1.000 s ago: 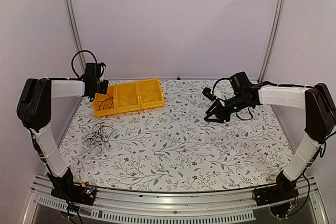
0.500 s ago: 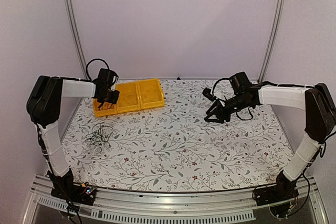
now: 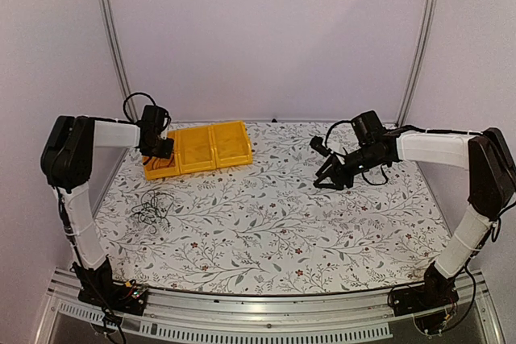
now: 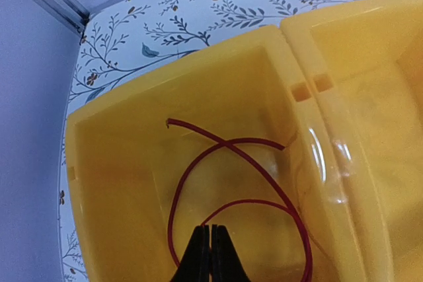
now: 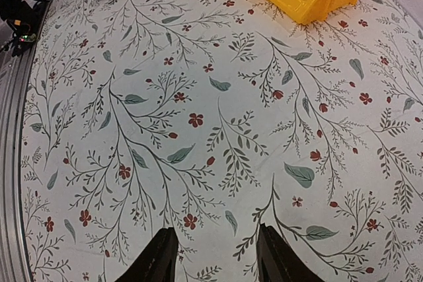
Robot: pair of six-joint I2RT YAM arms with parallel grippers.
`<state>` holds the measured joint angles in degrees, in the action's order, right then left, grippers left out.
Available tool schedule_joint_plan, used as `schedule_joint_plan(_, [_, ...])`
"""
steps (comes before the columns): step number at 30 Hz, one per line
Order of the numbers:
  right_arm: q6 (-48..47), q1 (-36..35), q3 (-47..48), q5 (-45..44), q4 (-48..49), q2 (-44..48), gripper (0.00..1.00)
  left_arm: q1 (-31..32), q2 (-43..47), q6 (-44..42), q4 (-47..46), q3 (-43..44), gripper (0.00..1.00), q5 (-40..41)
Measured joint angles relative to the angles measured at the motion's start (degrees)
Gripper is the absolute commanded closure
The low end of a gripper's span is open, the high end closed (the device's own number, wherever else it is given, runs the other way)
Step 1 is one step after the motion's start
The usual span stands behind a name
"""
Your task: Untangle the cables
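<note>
Floral table (image 3: 266, 223): left fingers (image 4: 199, 257) pinched, right fingers (image 5: 158, 255) apart.

A robotics lab cell: aluminium posts (image 3: 419, 38), blank pale walls (image 3: 266, 38), table (image 3: 266, 215) edged with slotted metal rail (image 3: 266, 312)

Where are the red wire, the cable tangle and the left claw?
red wire (image 4: 225, 142): left wrist view, where the loop crosses itself.
cable tangle (image 3: 151, 209): top external view, middle of the clump.
left claw (image 4: 210, 230): left wrist view, at the shut fingertips.
</note>
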<state>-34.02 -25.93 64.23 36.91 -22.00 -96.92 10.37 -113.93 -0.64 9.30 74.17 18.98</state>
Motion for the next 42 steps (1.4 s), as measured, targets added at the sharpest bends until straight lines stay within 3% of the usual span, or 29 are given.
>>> schedule_joint_plan(9, [-0.2, -0.1, 0.0, -0.4, -0.3, 0.0, 0.55, -0.9, 0.1, 0.5, 0.8, 1.8, 0.72, -4.5])
schedule_joint_plan(21, [-0.4, -0.4, 0.0, -0.5, -0.5, 0.0, 0.55, -1.0, 6.8, 0.9, 2.4, 1.8, 0.51, -5.9])
schedule_joint_plan(29, [-0.5, -0.7, 0.0, -0.8, -0.7, 0.0, 0.55, 0.1, 16.1, 1.6, 2.4, 0.9, 0.51, -6.4])
schedule_joint_plan(33, [-0.6, -1.0, 0.0, -0.9, -0.7, 0.0, 0.55, 5.4, 23.3, 5.1, 5.3, -1.5, 0.55, -4.4])
schedule_joint_plan(37, [-0.8, -1.9, 0.1, -1.3, -1.0, -0.1, 0.55, 11.9, 32.3, 11.9, 9.6, -7.8, 0.59, -2.9])
schedule_joint_plan(42, [-1.8, -5.2, 1.3, -3.0, -1.6, -2.2, 0.56, 14.8, 42.2, 20.0, 14.4, -19.5, 0.63, -2.8])
